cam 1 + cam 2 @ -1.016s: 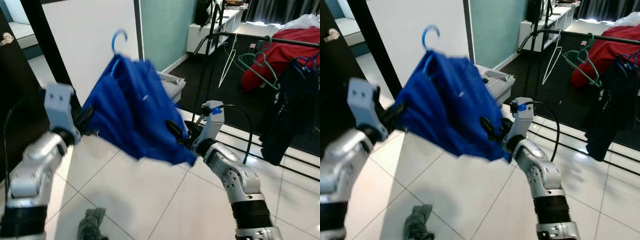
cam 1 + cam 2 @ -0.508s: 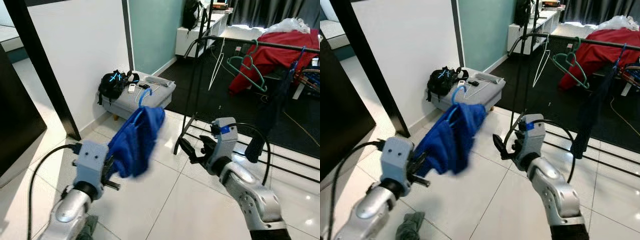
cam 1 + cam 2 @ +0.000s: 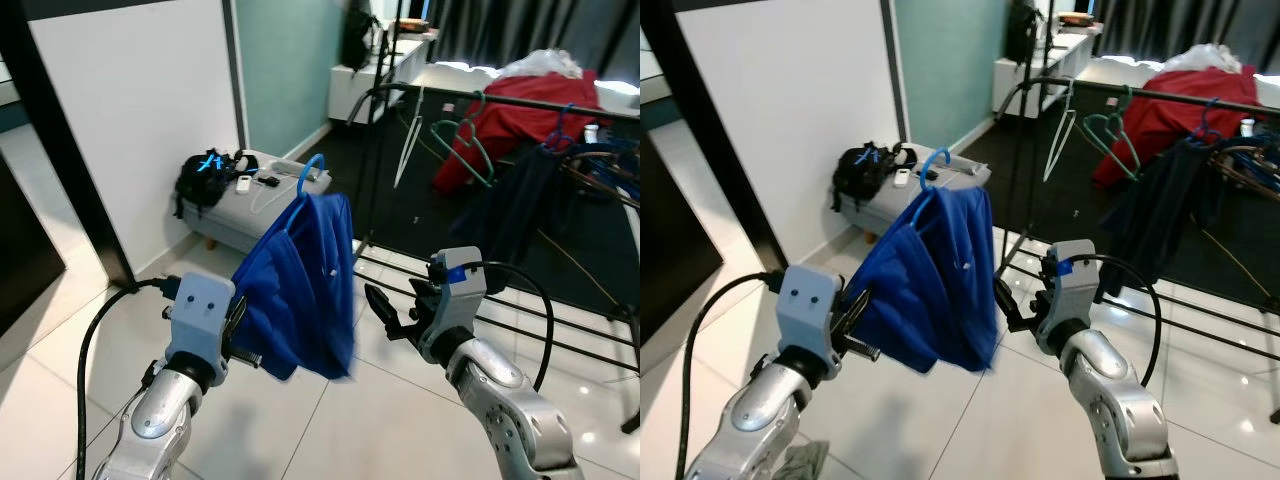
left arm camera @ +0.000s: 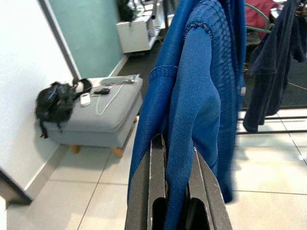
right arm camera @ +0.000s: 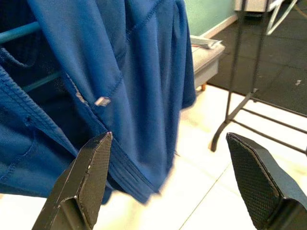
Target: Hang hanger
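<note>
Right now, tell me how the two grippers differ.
The left gripper is shut on the blue shirt, pinching a fold of its fabric; the right gripper is spread wide open and holds nothing. The left gripper bears the shirt on its blue hanger; the right gripper sits beside the hanging cloth, apart from it. Both have black fingers on silver arms.

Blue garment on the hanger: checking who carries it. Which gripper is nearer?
Left. The left gripper is shut on the blue garment; the right gripper is open beside its lower edge, apart from it.
</note>
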You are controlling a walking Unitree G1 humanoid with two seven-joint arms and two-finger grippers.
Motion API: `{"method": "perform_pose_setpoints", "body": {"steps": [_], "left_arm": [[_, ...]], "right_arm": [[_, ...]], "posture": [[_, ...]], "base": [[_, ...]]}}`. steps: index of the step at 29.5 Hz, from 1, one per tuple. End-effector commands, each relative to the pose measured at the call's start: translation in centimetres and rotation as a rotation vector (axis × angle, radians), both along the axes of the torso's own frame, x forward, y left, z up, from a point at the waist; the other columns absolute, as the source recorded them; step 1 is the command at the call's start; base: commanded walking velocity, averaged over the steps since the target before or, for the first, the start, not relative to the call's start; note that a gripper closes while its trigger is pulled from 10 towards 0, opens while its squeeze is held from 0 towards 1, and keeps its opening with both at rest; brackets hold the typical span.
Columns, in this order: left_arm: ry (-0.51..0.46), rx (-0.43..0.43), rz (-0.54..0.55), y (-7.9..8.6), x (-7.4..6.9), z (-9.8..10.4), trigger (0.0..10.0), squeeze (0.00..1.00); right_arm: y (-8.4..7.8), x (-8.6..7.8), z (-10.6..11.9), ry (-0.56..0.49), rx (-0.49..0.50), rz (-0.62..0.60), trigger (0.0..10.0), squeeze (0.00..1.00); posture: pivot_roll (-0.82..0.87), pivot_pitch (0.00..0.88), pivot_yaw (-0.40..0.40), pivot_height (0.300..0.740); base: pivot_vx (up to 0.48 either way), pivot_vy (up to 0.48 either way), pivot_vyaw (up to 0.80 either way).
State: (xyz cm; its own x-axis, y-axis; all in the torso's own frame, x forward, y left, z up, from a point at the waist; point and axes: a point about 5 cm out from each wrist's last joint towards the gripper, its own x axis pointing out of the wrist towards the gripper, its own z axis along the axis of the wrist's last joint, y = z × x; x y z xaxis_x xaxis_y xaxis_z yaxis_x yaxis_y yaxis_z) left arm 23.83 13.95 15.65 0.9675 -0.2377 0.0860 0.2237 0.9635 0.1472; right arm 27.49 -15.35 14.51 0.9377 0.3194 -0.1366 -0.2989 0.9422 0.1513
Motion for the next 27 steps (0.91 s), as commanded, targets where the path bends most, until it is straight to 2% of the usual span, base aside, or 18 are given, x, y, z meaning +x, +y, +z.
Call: {"method": "perform_pose_setpoints", "body": {"steps": [1,13,27], "left_arm": [[-0.04,0.0,-0.004,-0.3,0.2,0.8,10.0,0.0],[-0.036,0.011,-0.042,-0.7,0.5,0.5,10.0,0.0],[-0.05,0.026,-0.109,-2.3,0.5,1.1,10.0,0.0]], "right_arm": [[0.0,-0.1,-0.1,0.011,0.001,-0.011,10.0,0.0],[-0.2,-0.2,-0.5,0.031,0.008,0.002,10.0,0.0],[-0.5,-0.3,-0.4,0.028,0.0,0.008,10.0,0.0]], "posture": [[-0.09,0.0,-0.008,0.74],[-0.09,0.0,-0.014,0.74],[-0.1,0.0,-0.006,0.74]], "base": [[0.48,0.0,-0.8],[0.366,0.0,-0.8],[0.336,0.0,-0.8]]}}
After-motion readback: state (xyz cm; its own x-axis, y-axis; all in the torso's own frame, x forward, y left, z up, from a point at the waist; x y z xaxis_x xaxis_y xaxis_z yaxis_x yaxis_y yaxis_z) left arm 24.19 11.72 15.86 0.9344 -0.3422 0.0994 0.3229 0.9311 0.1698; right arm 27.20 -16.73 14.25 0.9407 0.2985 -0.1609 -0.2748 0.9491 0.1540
